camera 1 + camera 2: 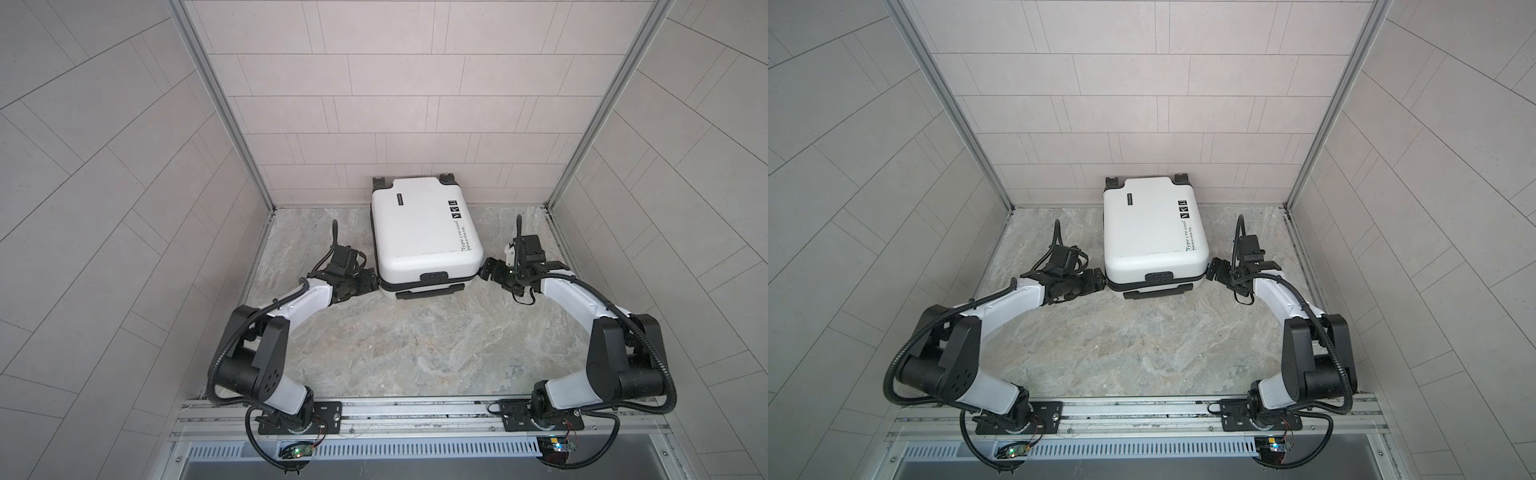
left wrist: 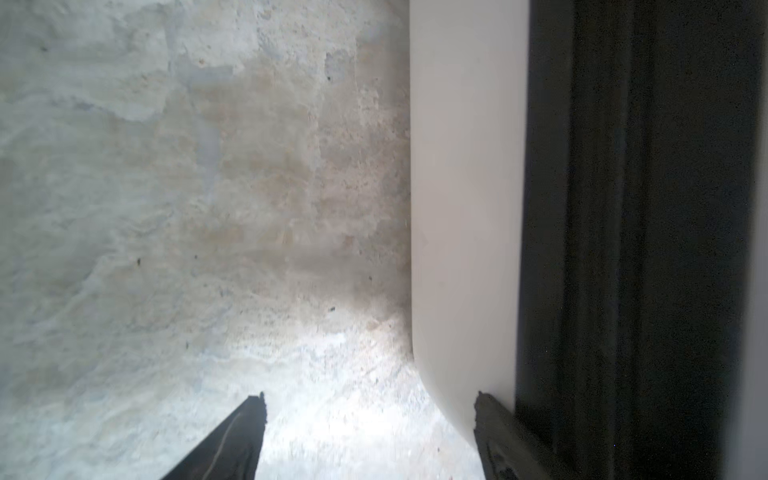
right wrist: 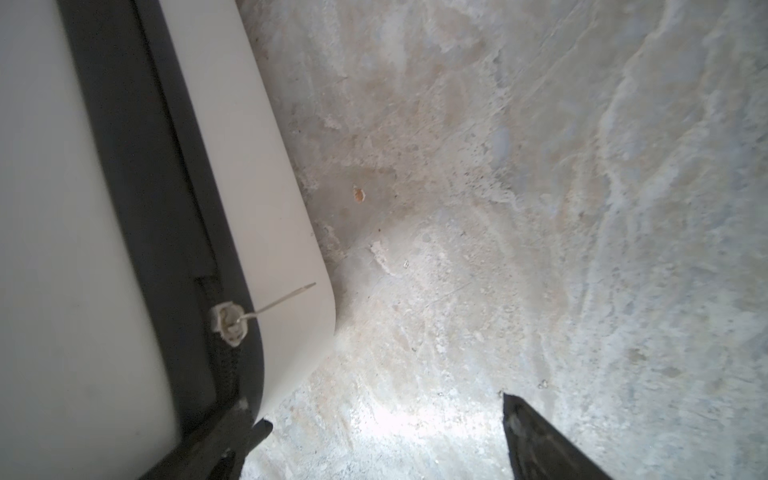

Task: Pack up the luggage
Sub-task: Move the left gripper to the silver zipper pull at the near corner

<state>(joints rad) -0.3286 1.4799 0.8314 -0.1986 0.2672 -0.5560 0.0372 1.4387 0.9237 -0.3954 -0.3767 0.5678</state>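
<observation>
The luggage (image 1: 424, 232) (image 1: 1154, 228) is a white hard-shell suitcase lying flat and closed at the back middle, its wheels against the back wall and its black handle toward the front. My left gripper (image 1: 376, 284) (image 1: 1102, 283) sits open at its front left corner. In the left wrist view the gripper (image 2: 370, 397) has one finger (image 2: 494, 436) against the white shell (image 2: 465, 208) beside the black zipper band (image 2: 623, 208). My right gripper (image 1: 484, 270) (image 1: 1210, 268) (image 3: 385, 411) is open at the front right corner, close to a zipper pull (image 3: 228, 324).
The marbled tabletop (image 1: 395, 353) is enclosed by tiled walls at the back and both sides. An aluminium rail (image 1: 415, 411) carrying both arm bases runs along the front edge. A small orange speck (image 3: 358, 194) lies on the table beside the suitcase.
</observation>
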